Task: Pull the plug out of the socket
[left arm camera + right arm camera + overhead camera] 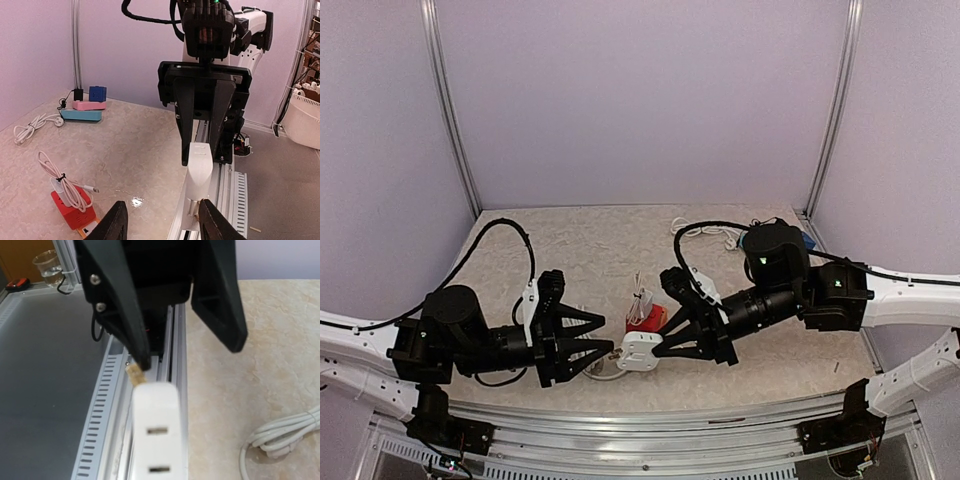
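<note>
A white plug block [640,352] with two slots on its face [155,440] and brass prongs [133,373] hangs above the table's front edge. My right gripper [653,346] is shut on it; its black fingers [186,125] clamp the block's sides [200,167] from the right. My left gripper [606,335] is open, its jaws spread about halfway. Its right finger [212,220] touches the bare prongs [192,206], and the block lies just inside that finger. A white cord [603,371] lies on the table below; I cannot tell which socket the prongs came from.
A red cube socket [645,318] wrapped with a white charger cable [62,182] stands just behind the grippers. Teal, pink and blue power strips [82,111] and a coiled white cable [30,130] lie at the back right. An aluminium rail [650,410] runs along the front edge.
</note>
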`<state>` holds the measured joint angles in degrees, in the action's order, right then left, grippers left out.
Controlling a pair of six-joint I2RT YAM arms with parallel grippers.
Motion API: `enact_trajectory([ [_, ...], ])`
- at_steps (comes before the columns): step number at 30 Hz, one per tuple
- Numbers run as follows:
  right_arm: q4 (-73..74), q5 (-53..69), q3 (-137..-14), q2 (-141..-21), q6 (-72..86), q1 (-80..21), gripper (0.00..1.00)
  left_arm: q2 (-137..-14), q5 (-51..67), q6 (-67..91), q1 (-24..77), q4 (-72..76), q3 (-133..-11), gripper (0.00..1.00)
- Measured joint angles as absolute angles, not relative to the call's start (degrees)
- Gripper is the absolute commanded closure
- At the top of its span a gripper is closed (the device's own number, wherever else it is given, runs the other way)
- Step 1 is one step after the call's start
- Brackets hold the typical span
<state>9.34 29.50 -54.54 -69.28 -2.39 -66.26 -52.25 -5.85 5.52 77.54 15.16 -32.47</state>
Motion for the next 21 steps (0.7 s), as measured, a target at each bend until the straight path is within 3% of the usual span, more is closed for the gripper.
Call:
enact_trajectory([
  [21, 11.90, 29.56, -54.54, -69.34, -2.35, -66.26, 1.00, -56.97, -3.46, 5.48, 77.69, 16.19, -32.47, 0.51],
])
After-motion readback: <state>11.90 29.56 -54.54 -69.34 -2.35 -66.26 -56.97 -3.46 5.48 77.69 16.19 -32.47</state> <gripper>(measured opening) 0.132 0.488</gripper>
